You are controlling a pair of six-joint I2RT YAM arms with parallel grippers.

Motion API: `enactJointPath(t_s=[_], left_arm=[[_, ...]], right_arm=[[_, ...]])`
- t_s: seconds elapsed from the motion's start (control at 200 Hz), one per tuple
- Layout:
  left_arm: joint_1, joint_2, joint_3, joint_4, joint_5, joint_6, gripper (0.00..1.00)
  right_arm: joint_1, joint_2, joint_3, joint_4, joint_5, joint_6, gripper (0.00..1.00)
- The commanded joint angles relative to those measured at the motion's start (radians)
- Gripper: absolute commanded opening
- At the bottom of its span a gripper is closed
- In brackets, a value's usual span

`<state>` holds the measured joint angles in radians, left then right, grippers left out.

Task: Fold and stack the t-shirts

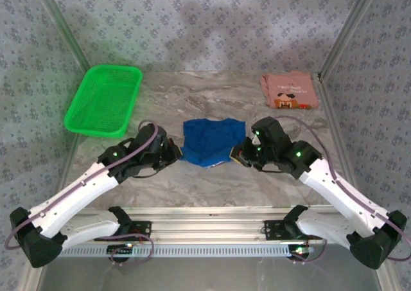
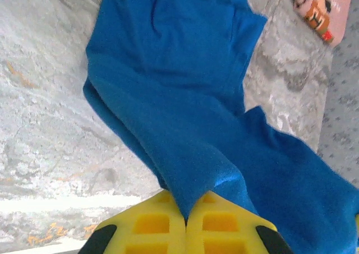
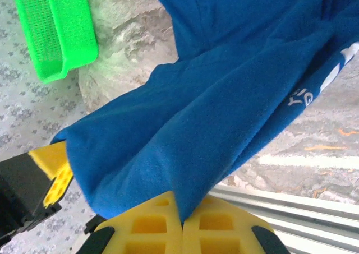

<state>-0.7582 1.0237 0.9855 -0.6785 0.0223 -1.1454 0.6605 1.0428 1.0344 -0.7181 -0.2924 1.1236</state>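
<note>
Where marbled table [image 1: 205, 185] meets patterned walls [image 1: 192, 27], blue t-shirt [image 1: 212, 140], green basket [image 1: 103, 101]

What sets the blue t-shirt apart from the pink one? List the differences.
The blue t-shirt lies mid-table, the pink t-shirt at the far right corner. The blue one is pinched by the left gripper and right gripper; the pink one lies folded, untouched. Both are outside the green basket.
</note>
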Motion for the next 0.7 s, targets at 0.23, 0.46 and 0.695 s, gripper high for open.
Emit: enactJointPath(t_s=[0.23, 0.46, 0.695], left_arm=[[0.162, 0.129, 0.05, 0.091, 0.2, 0.073, 0.0], [0.235, 0.239, 0.124, 0.112, 0.274, 0.136, 0.0], [0.282, 0.335, 0.202, 0.126, 0.322, 0.172, 0.0]], right_arm=[[-0.189, 0.125, 0.051, -0.02, -0.123, -0.149, 0.0], [-0.303, 0.239, 0.112, -0.007, -0.193, -0.233, 0.0], [-0.369, 0.33, 0.188, -0.001, -0.232, -0.28, 0.0]])
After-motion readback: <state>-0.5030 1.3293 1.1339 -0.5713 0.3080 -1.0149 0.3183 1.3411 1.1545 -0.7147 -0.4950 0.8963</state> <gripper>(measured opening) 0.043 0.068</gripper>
